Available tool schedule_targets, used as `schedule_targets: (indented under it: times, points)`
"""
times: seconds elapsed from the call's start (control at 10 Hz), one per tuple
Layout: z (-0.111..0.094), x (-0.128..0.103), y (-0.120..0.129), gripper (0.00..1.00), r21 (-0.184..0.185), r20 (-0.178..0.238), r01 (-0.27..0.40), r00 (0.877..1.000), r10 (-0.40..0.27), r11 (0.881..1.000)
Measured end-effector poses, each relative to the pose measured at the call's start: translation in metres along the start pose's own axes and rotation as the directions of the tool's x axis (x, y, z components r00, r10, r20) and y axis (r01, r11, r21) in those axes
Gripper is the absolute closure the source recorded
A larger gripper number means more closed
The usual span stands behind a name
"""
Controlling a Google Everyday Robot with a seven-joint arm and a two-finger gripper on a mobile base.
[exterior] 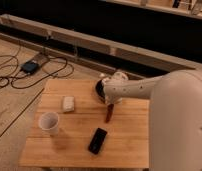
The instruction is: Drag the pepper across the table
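Note:
The pepper [109, 114], slim and red, is held up at one end near the middle of the bamboo table [129, 145], pointing toward the front edge. Its far end runs up under my gripper [110, 103], which hangs from the white arm reaching in from the right. The gripper is shut at that end of the pepper. The arm's wrist hides the contact itself.
A black phone [98, 141] lies just in front of the pepper. A white cup [49, 122] stands at the front left, and a small pale block [68, 103] sits behind it. Cables and a dark device [30, 66] lie on the floor to the left.

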Motion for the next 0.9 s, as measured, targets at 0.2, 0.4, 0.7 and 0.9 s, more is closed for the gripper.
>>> schedule_targets:
  times: [0.2,0.4,0.7,0.9]
  points:
    - [-0.001,-0.001,-0.023,1.0,0.022,0.016,-0.026,1.0,0.026,0.999]
    - [-0.004,0.002,-0.057,1.0,0.048,0.034,-0.071,0.997,0.069,0.996]
    - [-0.011,0.009,-0.099,1.0,0.075,0.054,-0.126,0.991,0.122,0.989]
    - [-0.013,0.016,-0.119,1.0,0.089,0.06,-0.151,0.987,0.146,0.985]
